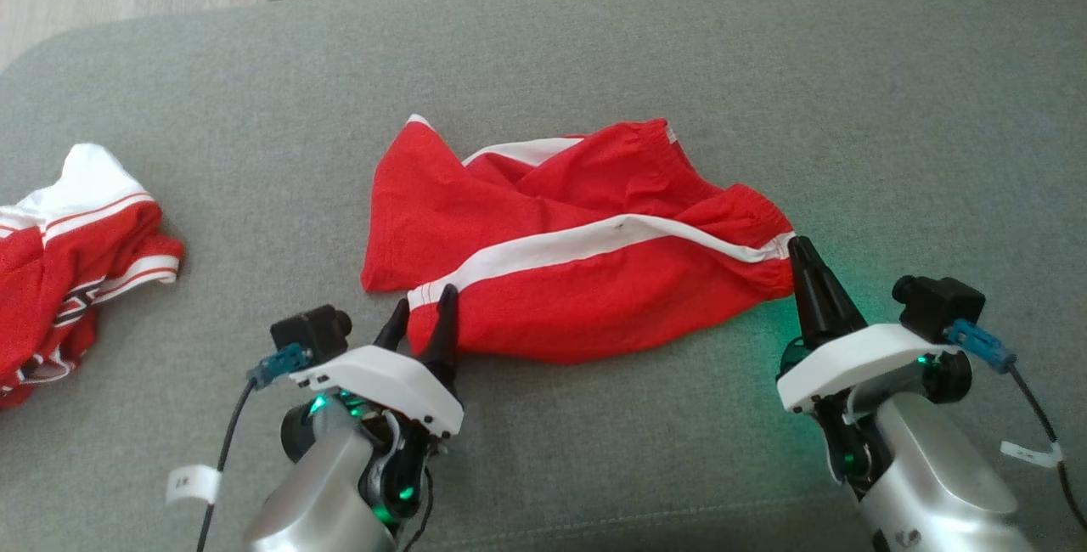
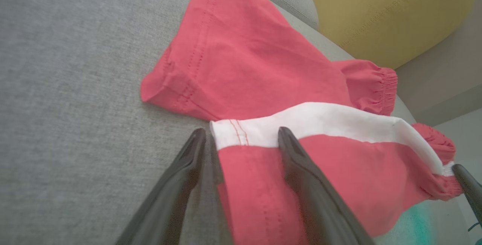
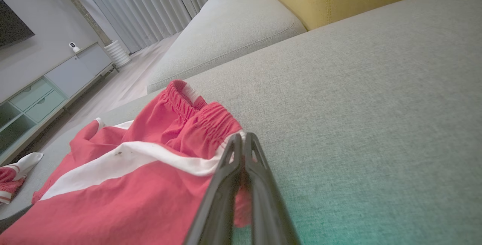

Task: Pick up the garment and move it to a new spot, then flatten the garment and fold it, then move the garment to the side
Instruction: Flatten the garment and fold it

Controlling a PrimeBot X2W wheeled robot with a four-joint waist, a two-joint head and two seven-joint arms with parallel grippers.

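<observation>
- Looking at the garment [image 1: 577, 272], we see red shorts with a white stripe [image 1: 594, 245]. They lie rumpled in the middle of the grey sofa seat [image 1: 594, 51], with the waistband [image 3: 211, 118] to the right and the leg openings to the left.
- Our right hand [image 1: 800, 246] is closed at the near right corner of the waistband. In the right wrist view red cloth shows between its fingers, so we judge it has that corner pinched.
- Our left hand [image 1: 425, 297] stands wide open and holds nothing. Its two fingers straddle the near left leg hem [image 2: 233, 133], just where the stripe ends.
- We judge the cloth light, thin and wholly limp. It will sag and bunch between two holds, and smooth sports fabric may slip from a shallow pinch.
- The best holds look to be the stitched hem and the gathered elastic, where the layers are thick. The left hand should bite deep over the hem.
- A second red and white jersey [image 1: 76, 255] lies well apart at the far left.
</observation>
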